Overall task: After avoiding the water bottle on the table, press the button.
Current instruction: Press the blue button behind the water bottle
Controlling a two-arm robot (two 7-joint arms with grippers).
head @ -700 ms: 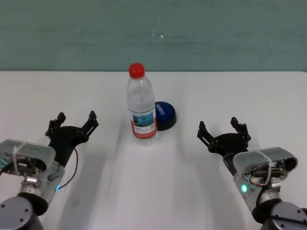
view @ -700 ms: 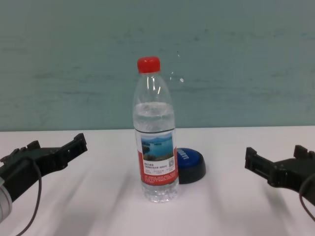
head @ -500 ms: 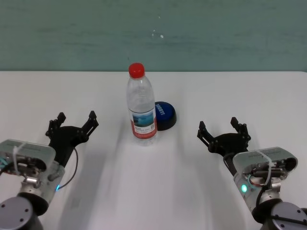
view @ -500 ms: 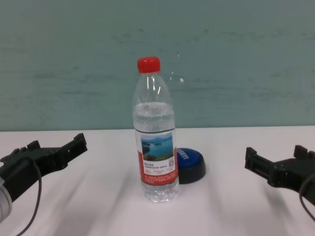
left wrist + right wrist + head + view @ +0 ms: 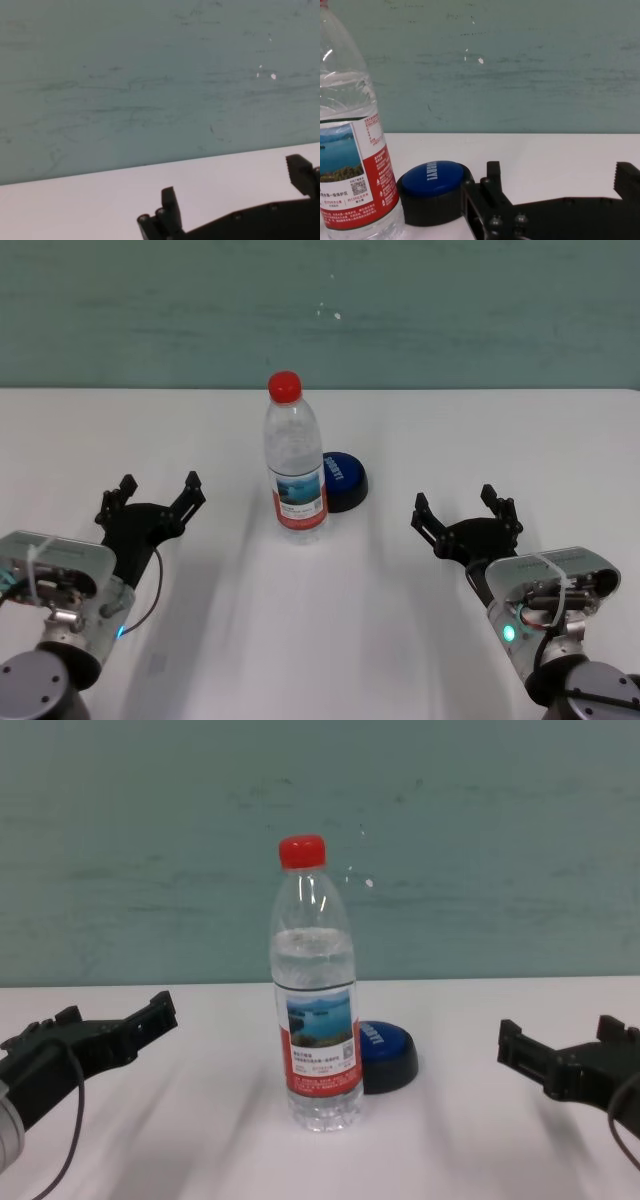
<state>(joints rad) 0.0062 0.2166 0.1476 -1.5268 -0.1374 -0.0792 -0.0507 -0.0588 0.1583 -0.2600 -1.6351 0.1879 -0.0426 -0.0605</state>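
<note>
The water bottle (image 5: 295, 458) (image 5: 316, 990) (image 5: 351, 130), clear with a red cap and a lake label, stands upright mid-table. Right behind it, to its right, lies the blue button (image 5: 340, 478) (image 5: 385, 1052) (image 5: 434, 187) on a black base, partly hidden by the bottle in the chest view. My left gripper (image 5: 152, 499) (image 5: 105, 1025) (image 5: 240, 200) hangs open to the bottle's left, holding nothing. My right gripper (image 5: 465, 512) (image 5: 565, 1055) (image 5: 560, 182) hangs open to the right of the button, also holding nothing. Both are nearer to me than the bottle.
The white table (image 5: 480, 440) runs back to a teal wall (image 5: 450, 310). Nothing else stands on it.
</note>
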